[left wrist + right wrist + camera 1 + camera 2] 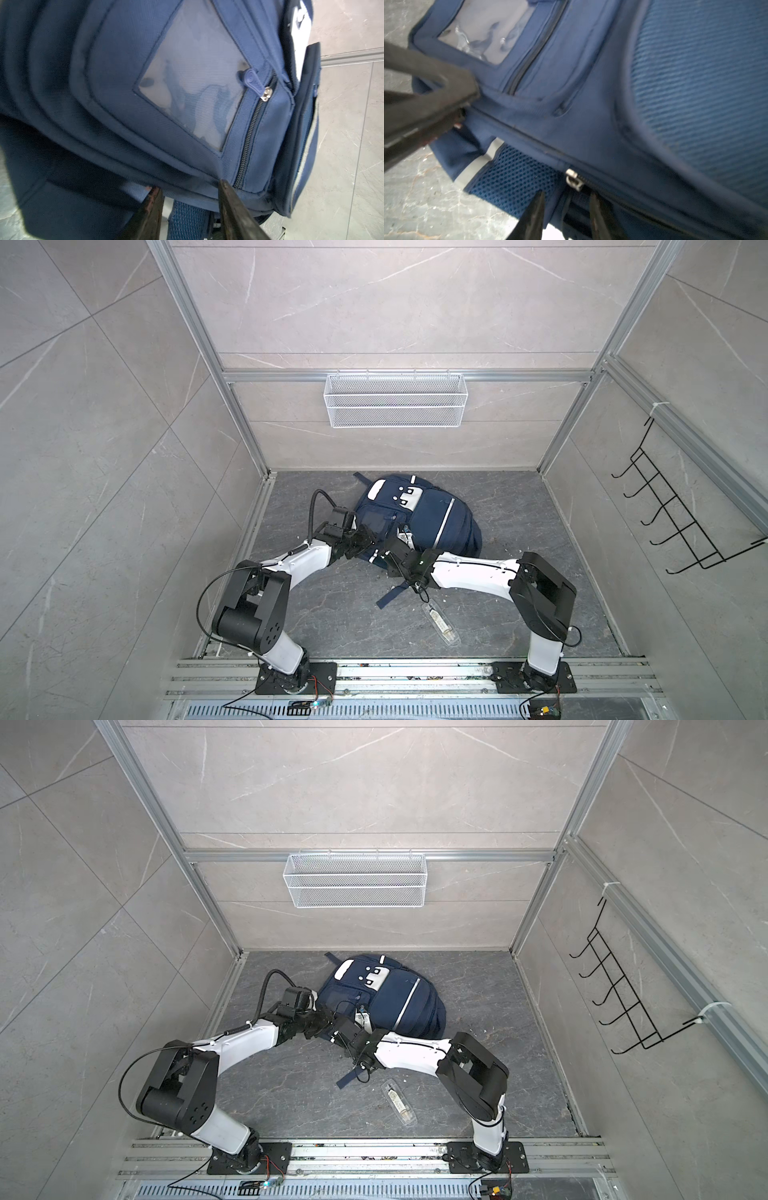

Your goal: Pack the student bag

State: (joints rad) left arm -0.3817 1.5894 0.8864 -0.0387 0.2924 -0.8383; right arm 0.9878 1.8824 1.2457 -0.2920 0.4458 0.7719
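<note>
The student bag (pixel 428 514) (pixel 395 994) lies flat on the dark floor in both top views, navy with a white patch and silver stripes. Both grippers meet at its near left edge. My left gripper (pixel 189 186) (pixel 365 541) stands open, its fingertips (pixel 223 185) pressed against the bag's (pixel 145 83) lower seam below a clear window pocket; a blue mesh side pocket shows in the gap. My right gripper (pixel 566 198) (pixel 392 545) is open too, just under a silver zipper slider (pixel 574 179) on the bag (pixel 591 104). A dark strap hangs loose between its fingers.
A clear plastic case (pixel 441 624) (pixel 399 1102) lies on the floor near the right arm. A loose bag strap (pixel 390 595) trails toward the front. A white wire basket (pixel 395 400) hangs on the back wall and a black hook rack (pixel 673 514) on the right wall.
</note>
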